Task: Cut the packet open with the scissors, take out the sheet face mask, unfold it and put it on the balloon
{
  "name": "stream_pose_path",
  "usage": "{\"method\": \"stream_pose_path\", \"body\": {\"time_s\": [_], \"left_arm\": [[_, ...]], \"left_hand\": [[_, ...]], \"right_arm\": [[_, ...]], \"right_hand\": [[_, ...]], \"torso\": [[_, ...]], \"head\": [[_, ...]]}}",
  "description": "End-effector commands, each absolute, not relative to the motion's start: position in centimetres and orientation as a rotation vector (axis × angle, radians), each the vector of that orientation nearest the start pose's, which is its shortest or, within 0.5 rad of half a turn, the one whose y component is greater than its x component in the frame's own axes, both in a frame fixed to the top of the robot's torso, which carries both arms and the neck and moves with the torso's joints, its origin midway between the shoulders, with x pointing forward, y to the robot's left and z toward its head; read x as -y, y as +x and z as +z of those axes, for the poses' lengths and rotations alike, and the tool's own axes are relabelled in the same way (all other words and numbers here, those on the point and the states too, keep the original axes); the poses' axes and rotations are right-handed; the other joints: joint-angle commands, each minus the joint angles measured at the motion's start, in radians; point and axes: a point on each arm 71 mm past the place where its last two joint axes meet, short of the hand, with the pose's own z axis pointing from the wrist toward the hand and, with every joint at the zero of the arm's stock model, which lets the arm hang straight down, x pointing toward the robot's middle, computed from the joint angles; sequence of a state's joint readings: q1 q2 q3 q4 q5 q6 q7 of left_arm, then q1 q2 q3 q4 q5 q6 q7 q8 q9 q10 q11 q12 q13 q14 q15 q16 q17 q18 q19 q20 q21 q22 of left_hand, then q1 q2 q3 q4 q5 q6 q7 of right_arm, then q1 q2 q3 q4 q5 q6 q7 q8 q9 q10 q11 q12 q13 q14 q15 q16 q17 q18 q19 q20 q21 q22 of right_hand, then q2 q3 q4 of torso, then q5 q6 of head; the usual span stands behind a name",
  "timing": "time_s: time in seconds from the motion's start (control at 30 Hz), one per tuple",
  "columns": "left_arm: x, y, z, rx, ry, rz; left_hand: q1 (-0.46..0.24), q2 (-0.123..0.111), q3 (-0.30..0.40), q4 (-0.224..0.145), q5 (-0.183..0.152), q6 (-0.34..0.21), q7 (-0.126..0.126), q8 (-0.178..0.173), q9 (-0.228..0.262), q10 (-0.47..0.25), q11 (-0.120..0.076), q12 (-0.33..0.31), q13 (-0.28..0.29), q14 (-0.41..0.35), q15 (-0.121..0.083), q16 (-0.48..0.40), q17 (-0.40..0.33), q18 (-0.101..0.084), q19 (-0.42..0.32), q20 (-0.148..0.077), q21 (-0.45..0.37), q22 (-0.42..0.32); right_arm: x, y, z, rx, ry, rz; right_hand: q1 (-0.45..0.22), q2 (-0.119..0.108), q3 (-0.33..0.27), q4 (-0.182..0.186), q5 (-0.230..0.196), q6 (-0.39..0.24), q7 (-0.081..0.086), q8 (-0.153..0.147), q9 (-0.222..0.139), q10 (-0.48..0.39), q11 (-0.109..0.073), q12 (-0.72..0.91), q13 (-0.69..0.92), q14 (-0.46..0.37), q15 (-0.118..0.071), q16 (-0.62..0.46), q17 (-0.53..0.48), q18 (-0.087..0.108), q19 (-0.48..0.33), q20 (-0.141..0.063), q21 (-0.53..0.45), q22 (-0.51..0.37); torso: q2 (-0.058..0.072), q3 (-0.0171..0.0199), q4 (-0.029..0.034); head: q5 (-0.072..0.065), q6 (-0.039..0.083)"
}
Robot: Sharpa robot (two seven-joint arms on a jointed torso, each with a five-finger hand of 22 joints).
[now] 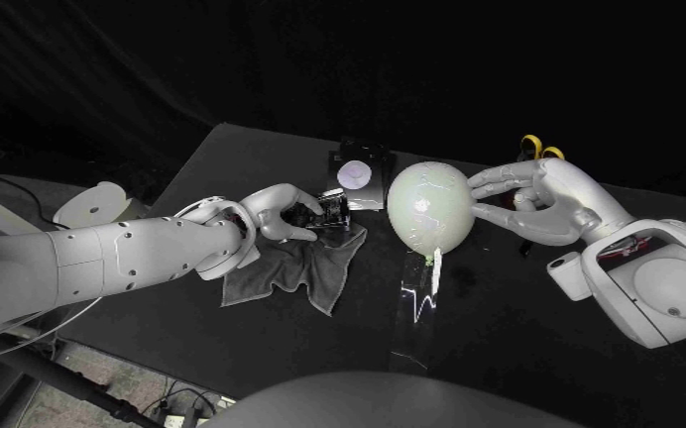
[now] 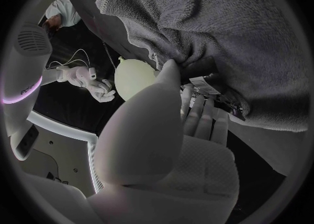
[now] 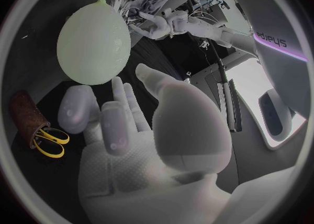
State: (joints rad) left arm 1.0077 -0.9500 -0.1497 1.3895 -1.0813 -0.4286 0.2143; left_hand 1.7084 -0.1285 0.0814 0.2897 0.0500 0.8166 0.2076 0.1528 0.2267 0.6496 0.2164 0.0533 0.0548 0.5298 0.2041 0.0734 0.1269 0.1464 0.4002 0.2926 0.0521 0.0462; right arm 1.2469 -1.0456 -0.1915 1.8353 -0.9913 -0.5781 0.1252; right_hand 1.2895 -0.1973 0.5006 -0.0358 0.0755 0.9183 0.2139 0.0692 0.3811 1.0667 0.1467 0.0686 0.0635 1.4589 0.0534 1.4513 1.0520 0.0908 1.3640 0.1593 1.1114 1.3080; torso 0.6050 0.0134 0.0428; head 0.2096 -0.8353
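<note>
The pale balloon (image 1: 429, 205) stands upright mid-table, knot downward, its skin shiny. My right hand (image 1: 536, 195) is at its right side, fingers spread and fingertips resting against it; the balloon (image 3: 91, 38) looms just past those fingers (image 3: 121, 109). My left hand (image 1: 279, 215) grips a small dark packet in front of a dark card (image 1: 353, 175) with a pale round mark, left of the balloon. Beyond my left fingers (image 2: 196, 111) lies the packet's labelled edge (image 2: 208, 85) over grey cloth. Yellow-handled scissors (image 1: 539, 145) stand behind my right hand.
A grey cloth (image 1: 293, 269) lies crumpled under and in front of my left hand, also draped cloth (image 2: 216, 30). The scissors (image 3: 49, 140) sit in a brown cylindrical holder (image 3: 26, 116). The table's edge (image 1: 193, 165) runs diagonally at the left.
</note>
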Motion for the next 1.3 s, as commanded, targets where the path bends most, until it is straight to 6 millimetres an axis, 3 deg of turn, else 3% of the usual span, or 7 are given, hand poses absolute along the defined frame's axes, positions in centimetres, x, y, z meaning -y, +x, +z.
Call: {"method": "stream_pose_path", "body": {"time_s": [0.03, 0.23, 0.63, 0.8, 0.87, 1.03, 1.3], "left_arm": [[-29.5, 43.4, -31.0, -1.854, -0.266, -0.807], [-29.6, 43.4, -31.0, -1.858, -0.283, -0.814], [-30.3, 43.7, -30.6, -1.775, -0.311, -0.808], [-30.7, 43.9, -30.4, -1.734, -0.329, -0.804], [-30.8, 44.0, -30.3, -1.718, -0.339, -0.806], [-31.0, 44.0, -30.0, -1.684, -0.362, -0.826], [-31.4, 44.4, -28.8, -1.585, -0.480, -0.931]], "left_hand": [[-0.001, 0.012, -0.005, -0.002, -0.003, 0.005, 0.031, 0.003, 0.001, 0.009, 0.001, 0.002, 0.000, 0.005, 0.002, 0.001, 0.002, 0.001, 0.004, 0.000, -0.001, 0.001], [-0.002, 0.027, -0.004, -0.004, -0.003, 0.016, 0.029, 0.010, 0.003, 0.021, 0.004, 0.003, 0.001, 0.012, 0.006, 0.001, 0.003, -0.003, 0.004, 0.000, -0.001, 0.001], [0.065, 0.170, 0.131, -0.012, -0.002, 0.142, -0.002, 0.078, 0.026, 0.280, -0.028, 0.045, 0.012, 0.274, -0.025, 0.073, 0.055, -0.013, 0.146, 0.002, 0.039, 0.019], [0.079, 0.155, 0.218, -0.009, -0.002, 0.162, -0.009, 0.096, 0.035, 0.332, -0.040, 0.038, 0.007, 0.315, -0.039, 0.084, 0.057, -0.024, 0.205, 0.000, 0.054, 0.023], [0.034, 0.102, 0.344, 0.005, 0.001, 0.162, -0.004, 0.110, 0.044, 0.358, -0.036, 0.006, 0.006, 0.329, -0.040, 0.071, 0.048, -0.033, 0.219, -0.001, 0.051, 0.015], [-0.027, 0.045, 0.478, -0.017, -0.002, 0.162, -0.012, 0.137, 0.065, 0.375, -0.044, 0.009, 0.007, 0.347, -0.042, 0.060, 0.040, -0.034, 0.231, -0.002, 0.046, 0.012], [-0.082, 0.022, 0.553, -0.044, -0.002, 0.157, -0.013, 0.161, 0.084, 0.392, -0.047, 0.009, 0.007, 0.359, -0.044, 0.053, 0.037, -0.041, 0.212, -0.001, 0.034, 0.010]], "right_arm": [[21.0, 40.9, -17.7, -1.578, 0.196, 1.053], [21.0, 41.0, -17.7, -1.578, 0.198, 1.054], [21.1, 41.0, -17.7, -1.575, 0.201, 1.057], [21.1, 41.0, -17.7, -1.575, 0.206, 1.057], [21.1, 41.1, -17.7, -1.575, 0.208, 1.057], [21.2, 41.1, -17.8, -1.575, 0.211, 1.056], [21.2, 41.2, -17.8, -1.571, 0.213, 1.055]], "right_hand": [[-0.001, 0.012, -0.003, 0.001, 0.006, 0.002, 0.003, 0.003, -0.002, 0.002, -0.002, 0.004, 0.001, 0.000, 0.005, 0.005, 0.002, 0.005, -0.008, 0.000, -0.005, 0.126], [-0.002, 0.013, -0.004, 0.002, 0.007, 0.004, 0.002, 0.004, -0.002, 0.004, -0.003, 0.004, 0.001, -0.001, 0.005, 0.005, 0.000, 0.006, -0.009, -0.001, -0.008, 0.125], [-0.003, 0.017, -0.004, 0.006, 0.009, 0.007, 0.001, 0.005, -0.002, 0.008, -0.004, 0.005, 0.001, 0.000, 0.004, 0.005, 0.002, 0.005, -0.008, -0.001, -0.007, 0.125], [-0.003, 0.018, -0.005, 0.008, 0.009, 0.008, 0.000, 0.006, -0.002, 0.009, -0.004, 0.006, 0.001, 0.000, 0.004, 0.005, 0.004, 0.005, -0.008, -0.002, -0.006, 0.125], [-0.003, 0.018, -0.005, 0.008, 0.009, 0.008, 0.000, 0.006, -0.002, 0.009, -0.004, 0.006, 0.001, 0.000, 0.004, 0.005, 0.004, 0.005, -0.008, -0.002, -0.006, 0.125], [-0.003, 0.018, -0.005, 0.008, 0.009, 0.008, 0.000, 0.006, -0.002, 0.009, -0.004, 0.006, 0.001, 0.000, 0.004, 0.005, 0.004, 0.005, -0.008, -0.002, -0.006, 0.125], [-0.003, 0.018, -0.005, 0.008, 0.009, 0.008, 0.000, 0.006, -0.002, 0.009, -0.004, 0.006, 0.001, 0.000, 0.004, 0.005, 0.004, 0.005, -0.008, -0.002, -0.006, 0.125]], "torso": [[0.000, 0.0000, -0.0005], [0.000, 0.0003, -0.0006], [0.000, 0.0004, -0.0006], [0.000, 0.0002, -0.0008], [0.000, 0.0002, -0.0007], [0.000, 0.0002, -0.0005], [-0.001, 0.0001, 0.0002]], "head": [[0.000, 0.000], [0.001, 0.000], [0.002, 0.004], [0.001, 0.007], [0.002, 0.008], [0.001, 0.011], [-0.004, 0.028]]}}
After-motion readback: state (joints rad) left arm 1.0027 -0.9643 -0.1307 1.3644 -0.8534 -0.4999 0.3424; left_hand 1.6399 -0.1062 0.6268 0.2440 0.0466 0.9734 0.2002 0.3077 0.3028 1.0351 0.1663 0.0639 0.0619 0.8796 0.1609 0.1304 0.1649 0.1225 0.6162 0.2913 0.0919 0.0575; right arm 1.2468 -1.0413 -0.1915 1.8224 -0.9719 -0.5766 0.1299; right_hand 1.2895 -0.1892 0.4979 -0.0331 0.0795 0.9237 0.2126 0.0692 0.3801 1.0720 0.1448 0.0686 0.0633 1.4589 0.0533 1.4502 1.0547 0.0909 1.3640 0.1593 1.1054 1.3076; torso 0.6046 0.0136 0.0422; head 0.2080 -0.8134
